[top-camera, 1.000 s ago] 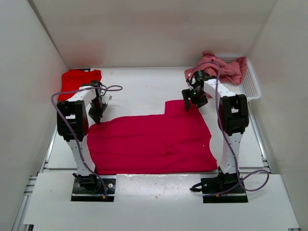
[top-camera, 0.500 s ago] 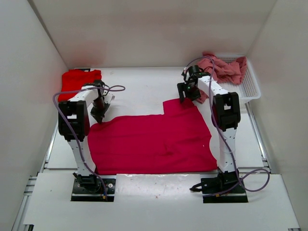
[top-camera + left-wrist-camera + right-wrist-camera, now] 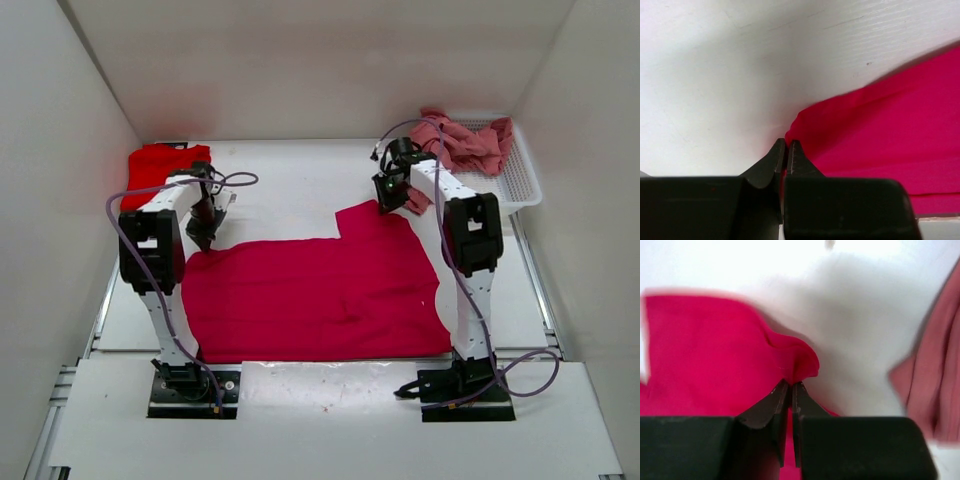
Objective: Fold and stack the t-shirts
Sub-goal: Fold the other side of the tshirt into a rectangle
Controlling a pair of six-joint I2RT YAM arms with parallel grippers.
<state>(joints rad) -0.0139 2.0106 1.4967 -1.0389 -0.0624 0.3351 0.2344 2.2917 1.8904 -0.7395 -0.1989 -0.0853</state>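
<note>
1. The crimson-magenta t-shirt (image 3: 320, 295) lies spread flat in the middle of the white table (image 3: 290, 175). Its near hem runs just beside the table's near edge. At its far right a squarish part juts toward the far side.
2. The left arm (image 3: 150, 245) reaches over the shirt's far-left corner.
   - The left jaws are pressed together and pinch that corner.
   - In the left wrist view the cloth edge meets the tips, and a thin red line runs down the slit between them.
   - Bare table lies left of and beyond the tips.
3. The right arm (image 3: 472, 235) reaches to the far corner of the jutting part.
   - The right jaws are pressed together on the cloth.
   - In the right wrist view the fabric puckers into a small raised fold right at the tips.
4. The bright red t-shirt (image 3: 160, 168) sits as a compact patch in the far-left corner of the table, apart from the crimson one.
5. The salmon pink t-shirt (image 3: 465, 140) is a crumpled heap at the left end of the white mesh basket (image 3: 522, 178), at the far right of the table.
   - Part of it spills over the basket's left rim, near the right jaws.
   - The right wrist view shows its blurred edge on the right, with bare table between it and the crimson cloth.
6. A purple cable (image 3: 118, 225) loops along the left arm.
</note>
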